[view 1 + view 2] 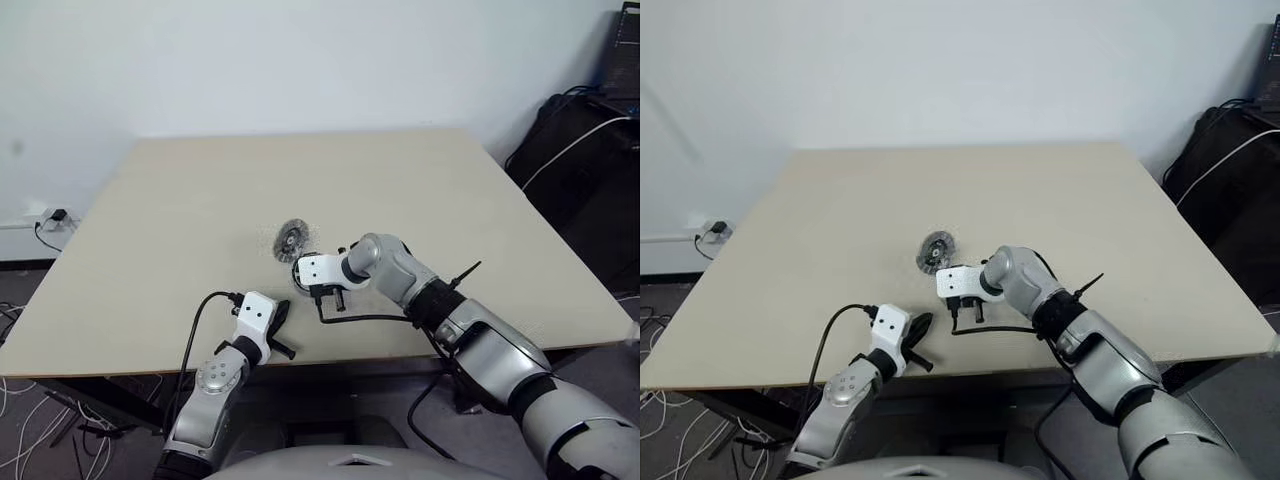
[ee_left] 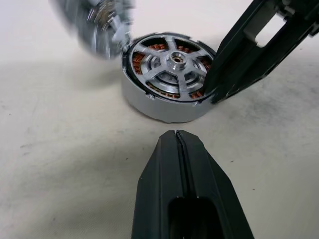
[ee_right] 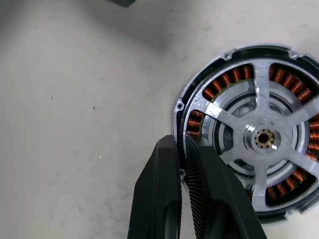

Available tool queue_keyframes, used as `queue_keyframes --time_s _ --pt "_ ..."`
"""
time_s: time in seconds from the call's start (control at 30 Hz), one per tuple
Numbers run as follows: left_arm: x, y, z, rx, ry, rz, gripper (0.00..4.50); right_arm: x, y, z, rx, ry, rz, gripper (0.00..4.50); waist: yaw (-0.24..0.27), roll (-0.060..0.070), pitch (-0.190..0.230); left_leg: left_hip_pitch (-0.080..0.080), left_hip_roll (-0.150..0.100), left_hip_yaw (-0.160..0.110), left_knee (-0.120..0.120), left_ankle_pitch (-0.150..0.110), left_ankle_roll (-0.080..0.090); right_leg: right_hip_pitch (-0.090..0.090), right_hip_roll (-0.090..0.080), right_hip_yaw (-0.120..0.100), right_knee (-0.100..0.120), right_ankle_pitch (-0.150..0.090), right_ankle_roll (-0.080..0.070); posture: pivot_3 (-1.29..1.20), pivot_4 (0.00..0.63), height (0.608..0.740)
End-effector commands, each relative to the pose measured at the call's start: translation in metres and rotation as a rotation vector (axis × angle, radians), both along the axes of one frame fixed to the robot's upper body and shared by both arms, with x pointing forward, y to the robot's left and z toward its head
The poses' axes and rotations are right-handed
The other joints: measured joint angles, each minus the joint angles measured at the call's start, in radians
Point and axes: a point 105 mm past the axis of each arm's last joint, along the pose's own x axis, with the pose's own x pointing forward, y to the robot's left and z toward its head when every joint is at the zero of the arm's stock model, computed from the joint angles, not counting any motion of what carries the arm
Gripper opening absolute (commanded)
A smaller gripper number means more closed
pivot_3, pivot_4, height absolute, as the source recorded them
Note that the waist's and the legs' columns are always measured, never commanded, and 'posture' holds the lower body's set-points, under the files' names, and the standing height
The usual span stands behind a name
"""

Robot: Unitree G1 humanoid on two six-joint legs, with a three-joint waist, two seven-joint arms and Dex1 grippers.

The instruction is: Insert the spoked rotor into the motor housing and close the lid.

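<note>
Right pincer: the right pincer (image 3: 180,149) points steeply down at the desk, its two black fingers (image 3: 154,194) drawn close and pinching the near rim of the motor housing, one finger outside the wall and one inside.
Left pincer: the left pincer (image 2: 177,133) is clenched with nothing in it, its fingers pressed flat together; it hovers low over the desk, near the housing and pointing toward it, not touching.
Motor housing: the motor housing (image 2: 149,102) is a short round silver-walled can lying flat on the desk, open face up, with a ring of copper-brown coils inside its rim.
Spoked rotor: the spoked rotor (image 3: 264,137) is already seated inside the housing; its silver spokes run from a small central hub out over the coils.
Lid: the lid (image 1: 291,240) is a small round silver-grey disc with a dark centre, just beyond the housing on its far side; it appears tilted on edge, and whether it leans on the housing cannot be told.
Desk: the desk (image 1: 180,210) is a pale beige board.
Surroundings: a white wall rises behind the desk; black bags (image 1: 580,170) with a white cable sit on the floor at the robot's right, and a wall socket with a plug (image 1: 50,216) is at its left.
</note>
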Motion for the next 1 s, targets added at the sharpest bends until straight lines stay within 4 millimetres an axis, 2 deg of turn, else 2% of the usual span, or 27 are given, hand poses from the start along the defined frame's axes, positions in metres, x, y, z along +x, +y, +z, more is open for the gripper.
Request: queue_keyframes --time_s 0.03,0.23,0.43,0.57,0.67,0.77,0.87,1.0 --pt "0.005 -0.004 0.012 -0.024 -0.05 -0.005 0.03 0.005 -0.003 0.004 0.076 -0.019 -0.1 0.01 0.0 0.0 0.0 0.0 0.0 0.0 0.0 0.0 0.0 0.0 0.0 0.0 0.0 0.0 0.0 0.0 0.0 0.74" --pt "0.004 -0.005 0.011 -0.029 -0.044 -0.002 0.03 -0.001 -0.016 0.019 0.256 0.002 -0.354 0.01 0.009 0.0 0.0 -0.002 0.0 -0.001 0.0 0.001 0.0 -0.002 0.0 0.0 0.0 0.0 0.0 0.0 0.0 0.74" --pt "-0.001 -0.007 0.007 -0.039 -0.027 -0.005 0.03 -0.037 -0.033 0.03 0.325 0.065 -0.513 0.01 0.022 0.0 0.0 -0.007 -0.001 -0.002 0.0 -0.002 0.003 -0.005 -0.002 0.0 -0.002 0.0 0.0 0.0 0.0 0.74" --pt "-0.002 -0.01 0.005 -0.043 -0.017 -0.02 0.03 -0.06 -0.036 0.033 0.351 0.101 -0.603 0.01 0.024 -0.002 0.002 -0.008 -0.001 -0.002 0.0 -0.002 0.003 -0.005 -0.002 0.0 -0.002 0.0 0.0 0.0 0.0 0.74" --pt "-0.002 -0.012 0.005 -0.042 -0.012 -0.035 0.03 -0.068 -0.033 0.036 0.385 0.13 -0.686 0.01 0.02 -0.003 0.002 -0.009 0.0 -0.002 0.001 -0.002 0.002 -0.005 -0.002 0.0 -0.002 -0.003 0.005 0.0 0.0 0.74" --pt "-0.002 -0.014 0.004 -0.042 -0.01 -0.047 0.03 -0.072 -0.024 0.04 0.434 0.175 -0.78 0.01 0.019 -0.003 0.003 -0.009 0.001 -0.002 0.001 -0.004 -0.003 -0.005 -0.002 0.0 -0.002 -0.003 0.005 0.0 0.0 0.74" --pt "-0.002 -0.015 0.004 -0.043 -0.008 -0.054 0.03 -0.066 -0.018 0.042 0.485 0.211 -0.899 0.01 0.016 -0.003 0.003 -0.008 0.002 -0.002 0.002 -0.003 -0.004 -0.006 -0.001 0.0 -0.001 -0.003 0.005 0.0 0.0 0.74" --pt "-0.002 -0.016 0.003 -0.042 -0.006 -0.06 0.03 -0.052 -0.006 0.033 0.514 0.233 -1.042 0.01 0.01 -0.003 0.003 -0.007 0.001 -0.002 0.001 -0.003 -0.005 -0.006 0.0 -0.001 -0.001 -0.003 0.005 0.0 0.0 0.74"
